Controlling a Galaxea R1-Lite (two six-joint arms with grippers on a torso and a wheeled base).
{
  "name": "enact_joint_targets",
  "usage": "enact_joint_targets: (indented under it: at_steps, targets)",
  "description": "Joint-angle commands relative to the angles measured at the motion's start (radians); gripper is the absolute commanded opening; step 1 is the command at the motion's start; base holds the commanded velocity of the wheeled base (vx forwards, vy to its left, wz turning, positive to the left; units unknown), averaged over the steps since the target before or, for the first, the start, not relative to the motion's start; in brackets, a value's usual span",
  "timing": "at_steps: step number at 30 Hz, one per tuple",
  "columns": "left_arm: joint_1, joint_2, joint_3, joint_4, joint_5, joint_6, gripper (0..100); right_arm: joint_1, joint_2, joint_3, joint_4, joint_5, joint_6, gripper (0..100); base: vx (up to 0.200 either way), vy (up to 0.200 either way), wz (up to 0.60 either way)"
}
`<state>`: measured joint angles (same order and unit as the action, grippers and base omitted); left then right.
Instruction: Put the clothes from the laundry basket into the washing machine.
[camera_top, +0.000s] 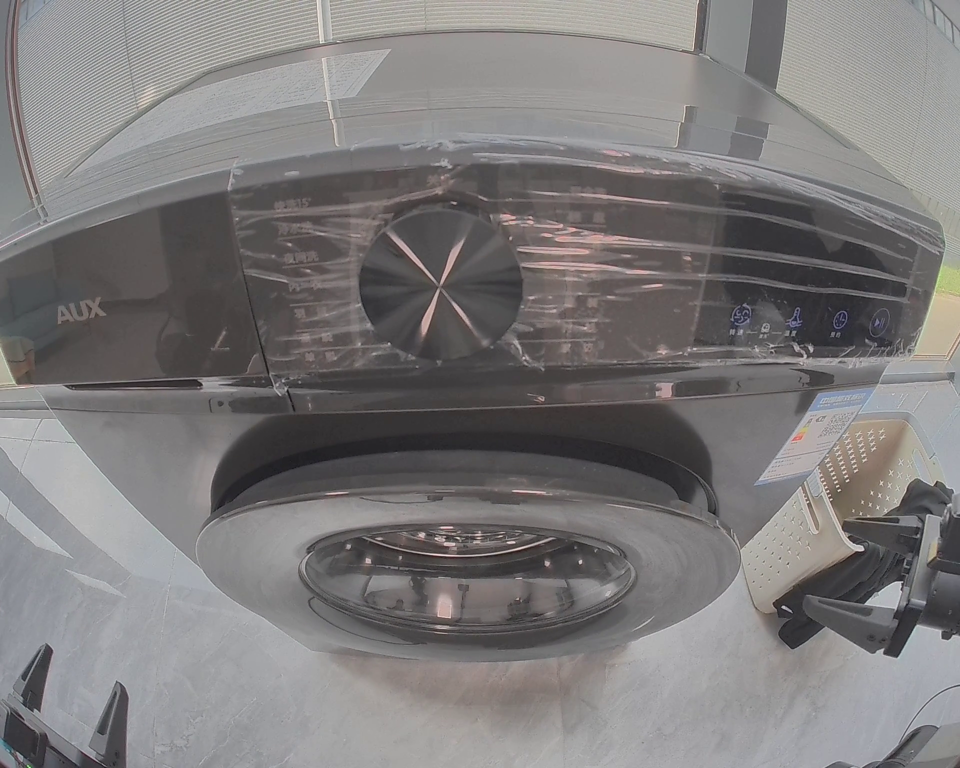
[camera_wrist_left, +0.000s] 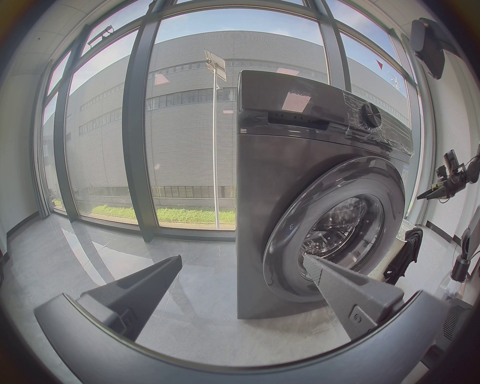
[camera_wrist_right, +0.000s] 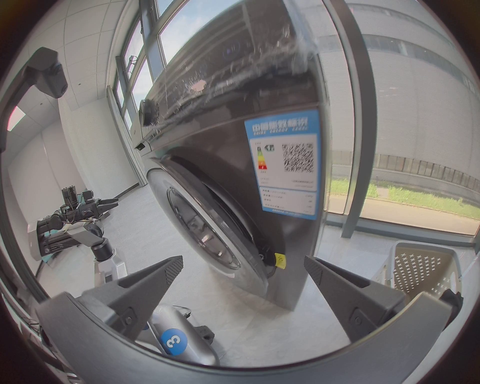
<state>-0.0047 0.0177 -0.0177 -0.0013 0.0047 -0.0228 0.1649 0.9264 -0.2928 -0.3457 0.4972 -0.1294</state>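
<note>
The left gripper (camera_top: 72, 700) sat low at the robot's left side, its two dark, wedge-shaped fingers pointing upward and spread wide. The right gripper (camera_top: 830, 565) was held higher, out at the robot's right side. It was rolled onto its side so that one finger lay above the other, and both tips pointed inward toward the robot's left. Its jaws also stood wide apart. The two grippers were well apart from each other.

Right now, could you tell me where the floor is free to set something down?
Free: floor before the washing machine door, toward the left gripper. Crowded: the machine's right, where laundry basket, dark clothes and right gripper cluster.
</note>
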Motion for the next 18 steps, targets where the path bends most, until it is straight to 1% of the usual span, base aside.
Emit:
enact_joint_targets:
  at_steps: [1,6,9,10,11,15,16,18]
  targets:
    - [0.0,-0.018,0.015,0.0,0.0,0.0,100,0.074,0.187,-0.02,-0.048,-0.005,0.004,100,0.0,0.0,0.0]
    - [0.0,-0.018,0.015,0.0,0.0,0.0,100,0.102,0.262,-0.054,-0.056,-0.011,0.005,100,0.0,0.0,0.0]
    - [0.0,-0.018,0.015,0.0,0.0,0.0,100,0.114,0.284,-0.068,-0.056,-0.032,0.014,100,0.0,0.0,0.0]
    - [-0.001,-0.018,0.015,0.0,0.0,0.0,100,0.131,0.29,-0.074,-0.056,-0.045,0.028,100,0.0,0.0,0.0]
    - [0.0,-0.018,0.015,0.0,0.0,0.0,100,0.14,0.292,-0.078,-0.056,-0.048,0.042,100,0.0,0.0,0.0]
    - [0.0,-0.018,0.015,0.0,0.0,0.003,100,0.183,0.335,-0.097,-0.062,-0.051,0.142,100,0.0,0.0,0.0]
    - [0.0,-0.018,0.015,0.0,0.0,0.003,100,0.191,0.341,-0.1,-0.071,-0.051,0.155,100,0.0,0.0,0.0]
    - [0.0,-0.018,0.015,0.0,0.0,0.003,100,0.209,0.358,-0.101,-0.104,-0.052,0.165,100,0.0,0.0,0.0]
